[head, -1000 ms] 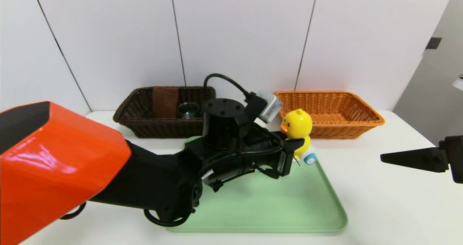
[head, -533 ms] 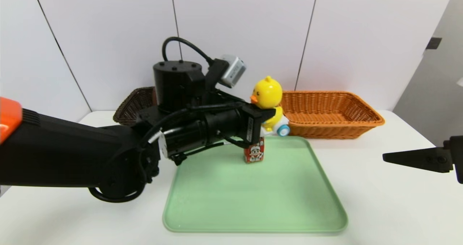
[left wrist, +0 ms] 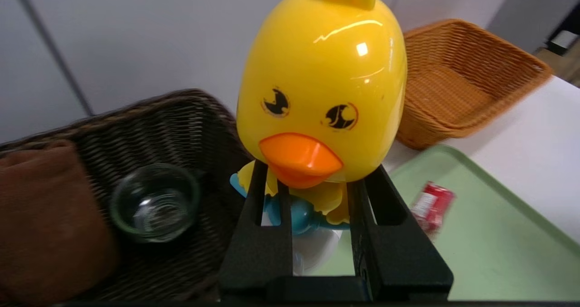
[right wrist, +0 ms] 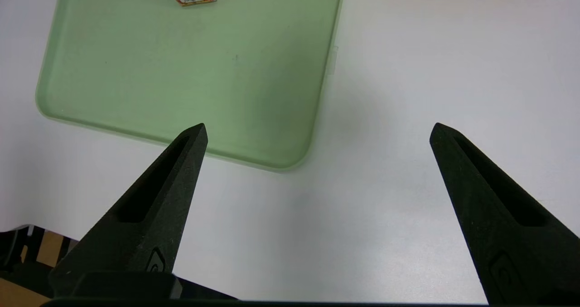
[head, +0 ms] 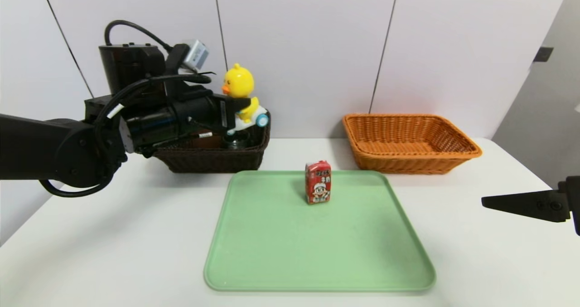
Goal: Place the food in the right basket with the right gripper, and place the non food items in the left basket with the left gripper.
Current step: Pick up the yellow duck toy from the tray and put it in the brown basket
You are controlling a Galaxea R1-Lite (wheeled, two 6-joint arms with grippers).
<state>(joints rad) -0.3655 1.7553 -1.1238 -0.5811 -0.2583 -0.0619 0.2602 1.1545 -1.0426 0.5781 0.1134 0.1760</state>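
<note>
The left gripper clamps the duck in the air over the dark basket. The left wrist view clearly shows the towel and glass cup inside it. The carton stands on the far part of the green tray. The right gripper hangs spread wide over the table, near the tray's right corner; the orange basket sits far right.

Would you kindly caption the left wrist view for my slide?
Left gripper holds the duck toy above the dark basket.

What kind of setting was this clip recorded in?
Probably a staged lab or test bench: a bare white table against plain white wall panels, with only a green tray and two wicker baskets.
</note>
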